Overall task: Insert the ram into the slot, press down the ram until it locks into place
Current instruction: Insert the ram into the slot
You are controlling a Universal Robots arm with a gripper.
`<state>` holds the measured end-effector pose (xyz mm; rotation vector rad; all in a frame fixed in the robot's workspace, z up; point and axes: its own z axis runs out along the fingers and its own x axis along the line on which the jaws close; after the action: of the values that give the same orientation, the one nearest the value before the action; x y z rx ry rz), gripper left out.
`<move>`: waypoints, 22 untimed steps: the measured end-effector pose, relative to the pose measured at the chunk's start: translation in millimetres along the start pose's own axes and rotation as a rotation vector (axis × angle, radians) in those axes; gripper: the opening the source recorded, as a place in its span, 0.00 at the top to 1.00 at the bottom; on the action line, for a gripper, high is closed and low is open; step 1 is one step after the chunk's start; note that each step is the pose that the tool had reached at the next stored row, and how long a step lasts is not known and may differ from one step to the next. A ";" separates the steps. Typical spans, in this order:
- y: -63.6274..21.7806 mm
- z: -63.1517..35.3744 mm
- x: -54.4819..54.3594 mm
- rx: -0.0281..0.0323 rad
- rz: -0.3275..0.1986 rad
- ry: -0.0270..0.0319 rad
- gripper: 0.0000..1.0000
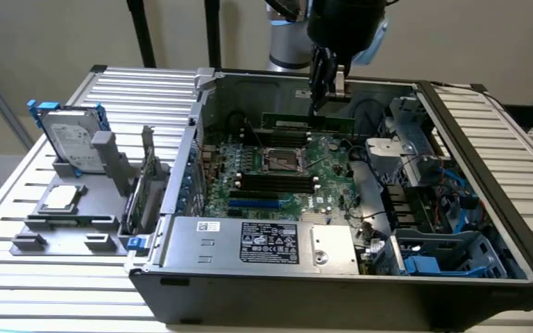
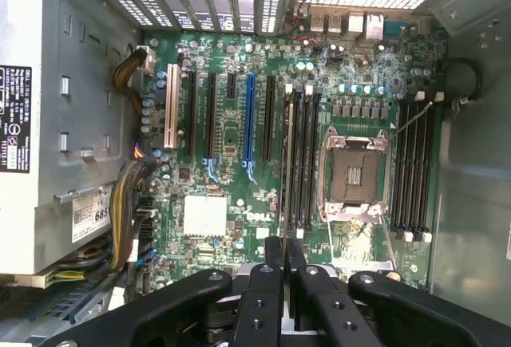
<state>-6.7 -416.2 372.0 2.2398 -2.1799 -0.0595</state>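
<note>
My gripper (image 1: 321,104) reaches down into the open computer case and is shut on the ram (image 1: 308,123), a long green stick held level in the air above the motherboard (image 1: 327,163). In the wrist view the fingers (image 2: 263,283) pinch the ram (image 2: 285,163), which is seen edge-on as a thin line. It runs along the outer edge of a bank of black slots (image 2: 303,163), on the side towards the blue slot. That bank (image 1: 276,182) lies in front of the CPU socket in the exterior view. A second bank (image 2: 413,167) lies on the socket's other side. The ram touches no slot.
The bare CPU socket (image 2: 355,175) sits between the two banks. A blue slot (image 2: 250,124) and black expansion slots lie beside them. The power supply (image 1: 261,239), drive cage (image 1: 443,257), cables and case walls (image 1: 192,139) hem in the board. A hard drive (image 1: 67,139) stands on a grey fixture at the exterior view's left.
</note>
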 end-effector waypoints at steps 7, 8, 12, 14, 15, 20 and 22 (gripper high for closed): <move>9.5 13.3 -0.1 0.0002 0.000 -0.0001 0.87; 10.9 15.1 -0.2 0.0003 0.000 -0.0001 0.87; 16.8 22.7 -0.3 0.0005 0.000 -0.0001 0.87; 18.7 26.4 -0.3 0.0008 0.000 -0.0001 0.87; 19.2 28.2 -0.3 0.0009 0.000 0.0000 0.87; 20.8 37.3 -0.3 0.0010 0.000 0.0000 0.87; 21.4 41.0 -0.3 0.0010 0.000 0.0000 0.87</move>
<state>-29.7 -415.8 331.8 2.2403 -2.1804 -0.0585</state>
